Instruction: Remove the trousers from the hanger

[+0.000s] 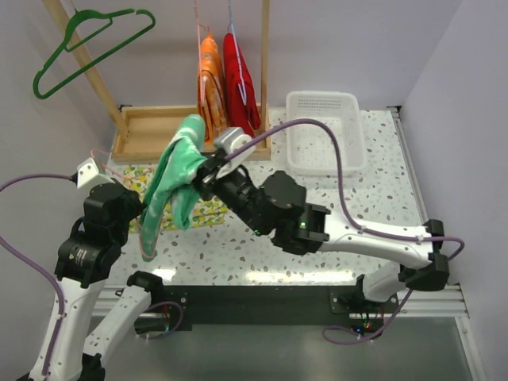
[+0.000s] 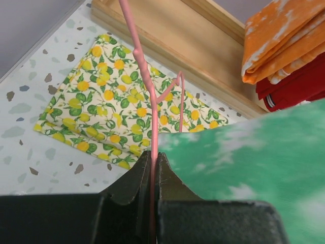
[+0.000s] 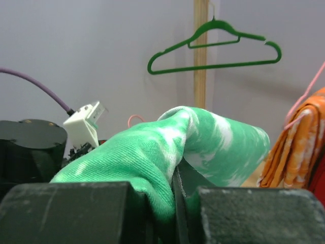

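The green trousers (image 1: 176,171) with white pattern hang draped over a thin pink hanger (image 2: 147,86) above the table. My left gripper (image 2: 153,155) is shut on the hanger's wire, just left of the green cloth (image 2: 254,152). My right gripper (image 3: 177,175) is shut on a bunched fold of the green trousers (image 3: 147,152), and in the top view it (image 1: 208,173) sits at their right edge. The orange trousers (image 1: 209,83) and the red trousers (image 1: 240,83) hang side by side on the rack at the back.
A flat lemon-print cloth (image 2: 101,101) lies on the speckled table under the hanger. Behind it stands a wooden tray base (image 1: 151,131) with upright posts. A white basket (image 1: 325,131) sits at the back right. An empty green hanger (image 1: 87,44) hangs at the upper left.
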`<state>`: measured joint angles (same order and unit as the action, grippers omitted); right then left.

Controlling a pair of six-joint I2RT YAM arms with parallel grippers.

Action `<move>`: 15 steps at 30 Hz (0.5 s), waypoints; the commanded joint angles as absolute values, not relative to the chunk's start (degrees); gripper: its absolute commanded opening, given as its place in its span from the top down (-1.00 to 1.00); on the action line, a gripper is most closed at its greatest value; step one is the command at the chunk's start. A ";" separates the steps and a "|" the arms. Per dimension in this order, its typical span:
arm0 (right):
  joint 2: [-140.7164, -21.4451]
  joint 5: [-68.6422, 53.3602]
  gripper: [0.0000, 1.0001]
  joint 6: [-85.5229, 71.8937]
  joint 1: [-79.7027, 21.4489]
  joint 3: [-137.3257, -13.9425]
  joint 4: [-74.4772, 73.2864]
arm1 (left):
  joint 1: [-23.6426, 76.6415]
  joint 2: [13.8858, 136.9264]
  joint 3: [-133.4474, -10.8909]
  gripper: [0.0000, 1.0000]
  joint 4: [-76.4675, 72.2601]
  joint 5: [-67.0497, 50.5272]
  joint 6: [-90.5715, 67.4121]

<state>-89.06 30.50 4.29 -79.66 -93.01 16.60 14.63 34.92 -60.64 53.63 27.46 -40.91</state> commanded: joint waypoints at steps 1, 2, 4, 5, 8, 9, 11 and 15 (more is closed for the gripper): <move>-75.07 30.94 1.00 7.47 -80.24 -92.11 25.59 | 14.33 34.72 -58.80 1.00 51.07 32.17 -40.34; -73.93 30.68 1.00 7.56 -80.24 -91.59 24.45 | 14.33 34.80 -58.71 1.00 50.89 32.34 -40.25; -70.69 31.11 1.00 7.38 -80.16 -91.67 19.64 | 14.33 35.07 -58.45 1.00 50.19 32.69 -39.91; -69.88 31.55 1.00 6.60 -80.24 -92.98 16.82 | 14.33 35.33 -58.36 1.00 50.10 32.87 -39.90; -65.32 36.44 1.00 4.49 -80.25 -92.12 9.95 | 14.33 35.68 -58.27 1.00 48.70 33.31 -39.29; -64.08 38.04 1.00 4.40 -80.16 -91.24 8.71 | 14.33 35.77 -58.27 1.00 48.26 33.40 -39.20; -60.39 43.92 1.00 4.57 -80.24 -88.08 8.35 | 14.33 36.38 -58.10 1.00 47.21 33.31 -38.76; -57.31 54.82 1.00 8.69 -80.07 -83.94 10.01 | 14.33 38.14 -58.45 1.00 45.27 31.91 -38.06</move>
<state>-59.35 42.68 6.13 -80.20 -85.97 5.85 14.66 36.47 -58.24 51.05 31.70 -39.59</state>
